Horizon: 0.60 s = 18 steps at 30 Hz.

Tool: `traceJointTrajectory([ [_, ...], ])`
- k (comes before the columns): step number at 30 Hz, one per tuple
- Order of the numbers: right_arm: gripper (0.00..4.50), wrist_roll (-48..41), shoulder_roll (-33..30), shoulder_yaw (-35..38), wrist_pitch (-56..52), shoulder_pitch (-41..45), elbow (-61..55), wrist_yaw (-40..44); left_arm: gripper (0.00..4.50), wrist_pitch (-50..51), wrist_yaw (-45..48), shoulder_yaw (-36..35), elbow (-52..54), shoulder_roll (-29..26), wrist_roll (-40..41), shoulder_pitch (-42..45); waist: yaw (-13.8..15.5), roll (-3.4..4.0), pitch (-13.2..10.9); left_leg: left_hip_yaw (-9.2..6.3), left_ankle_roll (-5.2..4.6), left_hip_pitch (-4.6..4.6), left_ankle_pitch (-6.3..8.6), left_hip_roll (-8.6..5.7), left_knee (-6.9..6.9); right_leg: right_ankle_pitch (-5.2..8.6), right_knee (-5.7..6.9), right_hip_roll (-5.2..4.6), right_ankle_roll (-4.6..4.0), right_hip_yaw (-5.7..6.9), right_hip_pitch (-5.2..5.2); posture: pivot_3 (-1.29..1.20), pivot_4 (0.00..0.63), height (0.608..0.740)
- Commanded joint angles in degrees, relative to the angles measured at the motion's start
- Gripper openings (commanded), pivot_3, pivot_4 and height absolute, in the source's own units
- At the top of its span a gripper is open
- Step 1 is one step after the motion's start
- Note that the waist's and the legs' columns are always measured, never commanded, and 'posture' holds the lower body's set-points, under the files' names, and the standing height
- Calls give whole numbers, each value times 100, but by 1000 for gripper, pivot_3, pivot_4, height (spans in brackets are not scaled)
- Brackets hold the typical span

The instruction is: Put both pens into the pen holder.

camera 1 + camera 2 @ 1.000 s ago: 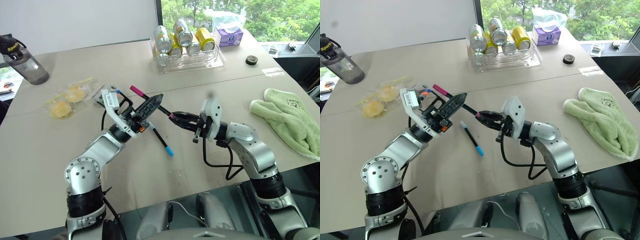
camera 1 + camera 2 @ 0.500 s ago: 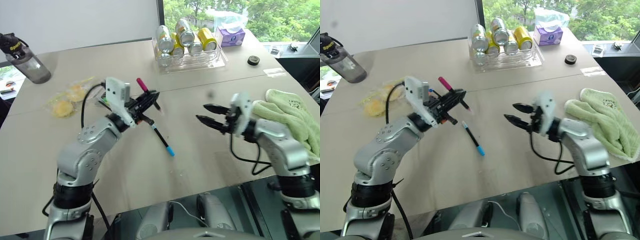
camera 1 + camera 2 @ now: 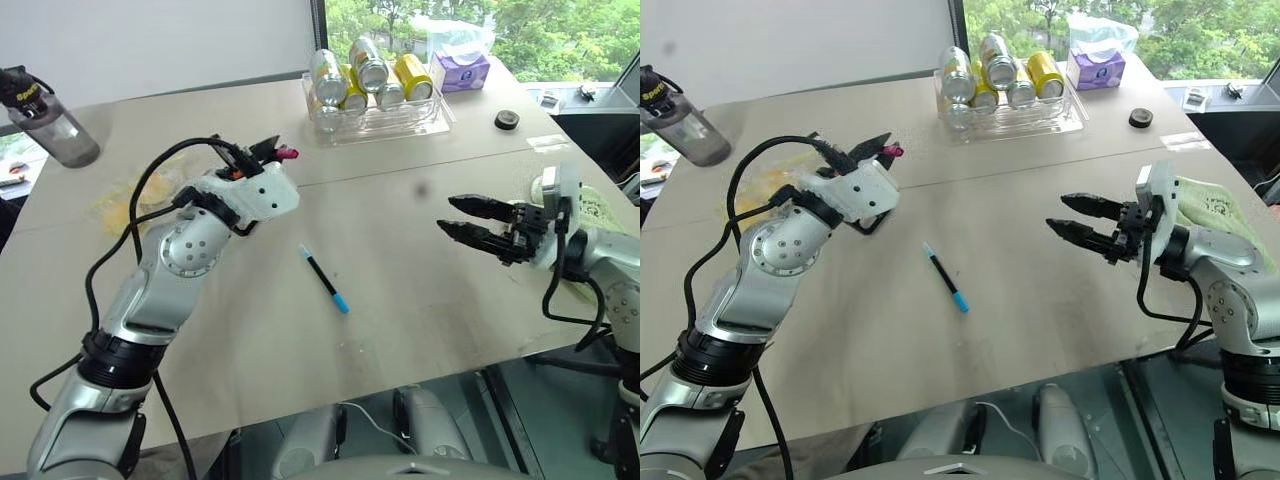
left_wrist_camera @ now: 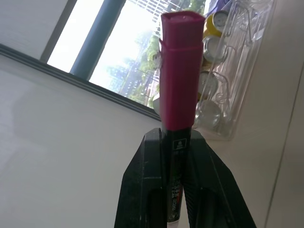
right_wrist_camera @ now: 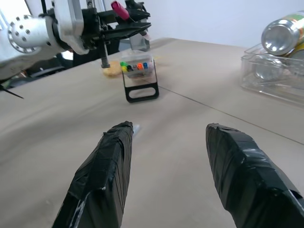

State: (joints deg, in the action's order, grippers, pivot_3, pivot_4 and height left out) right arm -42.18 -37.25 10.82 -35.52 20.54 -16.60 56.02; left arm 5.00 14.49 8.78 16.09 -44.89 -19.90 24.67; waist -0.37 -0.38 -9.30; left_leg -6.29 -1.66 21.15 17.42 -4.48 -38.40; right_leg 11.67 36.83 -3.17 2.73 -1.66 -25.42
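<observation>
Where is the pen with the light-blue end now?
In the left eye view, the blue-tipped pen lies on the table near the middle, between the two arms, in front of the can tray.

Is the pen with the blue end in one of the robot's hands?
No, the blue-ended pen lies on the table, apart from both hands.

pen holder (image 5: 139, 80): mostly hidden behind left arm | pink pen (image 4: 178, 85): barrel cut off
</observation>
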Motion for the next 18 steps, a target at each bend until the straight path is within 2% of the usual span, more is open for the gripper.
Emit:
traceJointTrajectory([
  [1,2602,-257,-69,114,-61,153,-182,7,0,-164,-13,-139,38,93,-263,-73,3,0,0,-4,0,1,0,1,0,0,0,0,0,3,-1,0,150,739],
  [9,2602,-179,-129,18,23,280,-76,68,0,381,49,-505,134,569,-236,-455,2,0,1,-7,0,13,0,1,-5,0,4,0,0,7,-11,0,150,739],
  [18,2602,-82,-96,3,144,341,-55,-33,0,182,129,-766,-179,556,-254,-562,23,0,1,-7,1,17,0,0,-9,0,7,-1,0,8,-14,0,150,739],
])
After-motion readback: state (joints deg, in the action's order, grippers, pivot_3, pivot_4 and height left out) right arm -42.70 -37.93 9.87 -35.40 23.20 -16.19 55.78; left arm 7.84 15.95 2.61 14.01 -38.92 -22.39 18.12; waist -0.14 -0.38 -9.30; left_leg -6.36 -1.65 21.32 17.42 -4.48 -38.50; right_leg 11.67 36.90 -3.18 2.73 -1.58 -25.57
